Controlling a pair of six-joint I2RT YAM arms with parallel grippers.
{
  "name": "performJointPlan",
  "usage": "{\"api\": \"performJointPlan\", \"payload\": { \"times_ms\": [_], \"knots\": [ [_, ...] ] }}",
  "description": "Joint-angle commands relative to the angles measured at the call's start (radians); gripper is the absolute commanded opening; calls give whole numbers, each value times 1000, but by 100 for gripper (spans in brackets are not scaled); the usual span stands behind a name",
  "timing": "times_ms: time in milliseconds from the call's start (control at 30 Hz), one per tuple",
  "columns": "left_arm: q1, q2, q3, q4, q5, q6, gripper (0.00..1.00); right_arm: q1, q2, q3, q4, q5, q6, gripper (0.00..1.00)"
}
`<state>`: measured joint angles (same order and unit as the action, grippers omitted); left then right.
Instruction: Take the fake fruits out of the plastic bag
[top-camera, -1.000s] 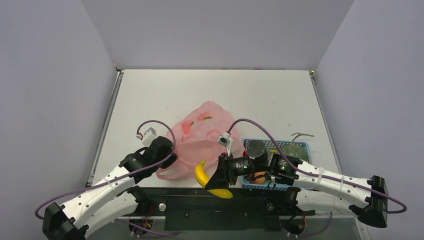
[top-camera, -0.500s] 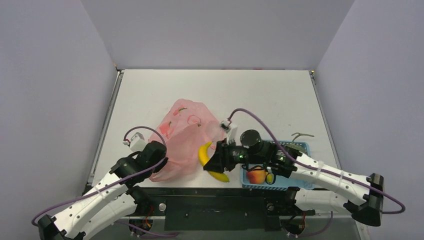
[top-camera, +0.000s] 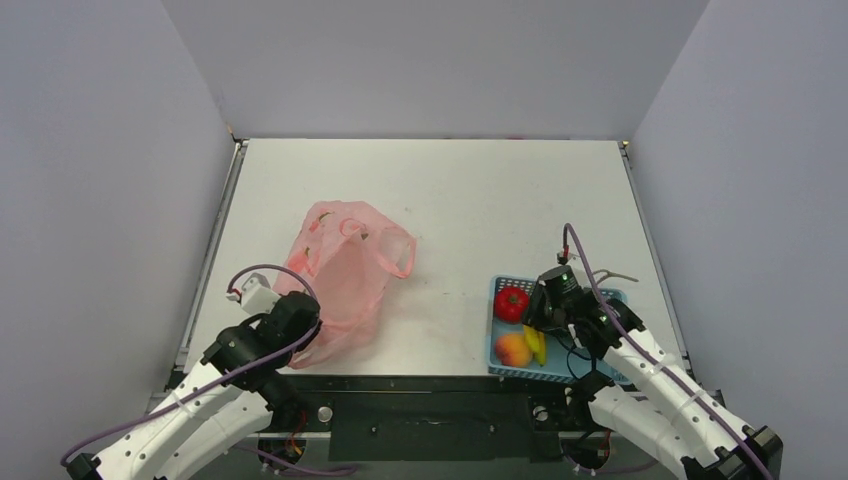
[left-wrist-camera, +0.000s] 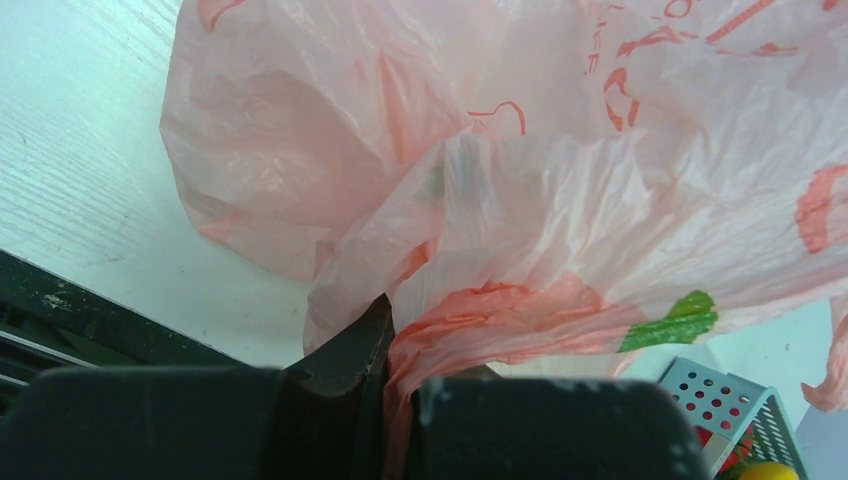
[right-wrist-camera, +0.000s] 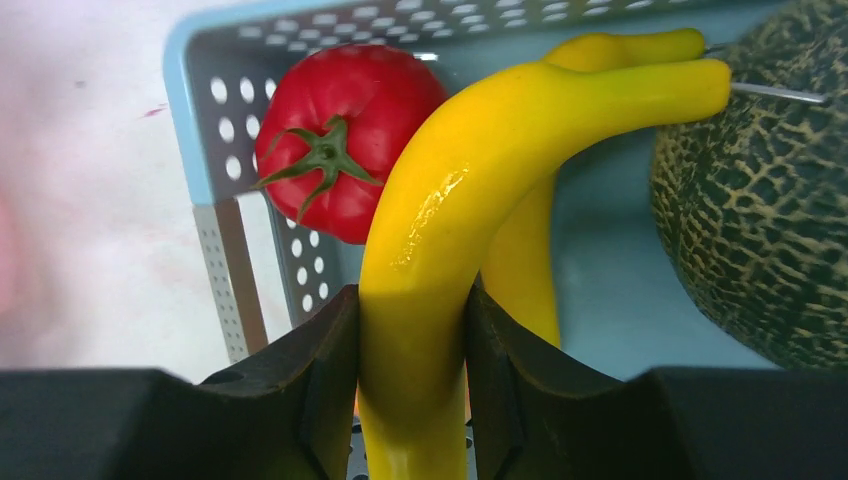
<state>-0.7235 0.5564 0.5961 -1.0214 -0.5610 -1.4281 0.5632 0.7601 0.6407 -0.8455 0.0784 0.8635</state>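
Note:
The pink plastic bag (top-camera: 342, 268) lies crumpled on the table's left side, and a bunched fold of the bag (left-wrist-camera: 520, 150) is pinched in my left gripper (left-wrist-camera: 400, 345), which is shut at the bag's near corner (top-camera: 312, 330). My right gripper (right-wrist-camera: 412, 300) hovers over the blue basket (top-camera: 497, 322) and is shut on a yellow banana (right-wrist-camera: 430, 220). Under it in the basket lie a second banana (right-wrist-camera: 525, 270), a red tomato (right-wrist-camera: 335, 120) and a netted melon (right-wrist-camera: 770, 200). From above the tomato (top-camera: 511, 302) and a peach (top-camera: 513, 349) show; my right gripper (top-camera: 543, 322) covers the melon.
The basket's perforated wall (right-wrist-camera: 215, 150) stands at the table's near right, by the front edge. A corner of the basket (left-wrist-camera: 720, 400) shows past the bag in the left wrist view. Grey walls enclose the white table (top-camera: 470, 190) on three sides.
My right arm carried the banana rightward from beside the bag to over the basket. My left arm pulled back and left, dragging the bag with it.

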Motion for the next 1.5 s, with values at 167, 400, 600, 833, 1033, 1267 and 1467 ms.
{"api": "performJointPlan", "payload": {
  "times_ms": [167,400,600,833,1033,1267,1467],
  "knots": [
    [4,12,73,17,12,47,0,-108,90,-25,6,10,-126,8],
    [4,14,73,38,35,56,0,-106,117,-16,4,5,-129,20],
    [4,21,68,61,47,61,0,-83,100,31,-51,132,-95,44],
    [4,36,79,80,70,75,0,7,151,130,-153,301,-57,61],
    [4,40,100,127,130,139,0,164,137,217,-122,348,-58,74],
    [5,19,103,134,160,177,0,229,144,258,-7,281,-124,78],
    [5,5,106,155,136,198,0,237,152,289,18,271,-143,80]
  ]
}}
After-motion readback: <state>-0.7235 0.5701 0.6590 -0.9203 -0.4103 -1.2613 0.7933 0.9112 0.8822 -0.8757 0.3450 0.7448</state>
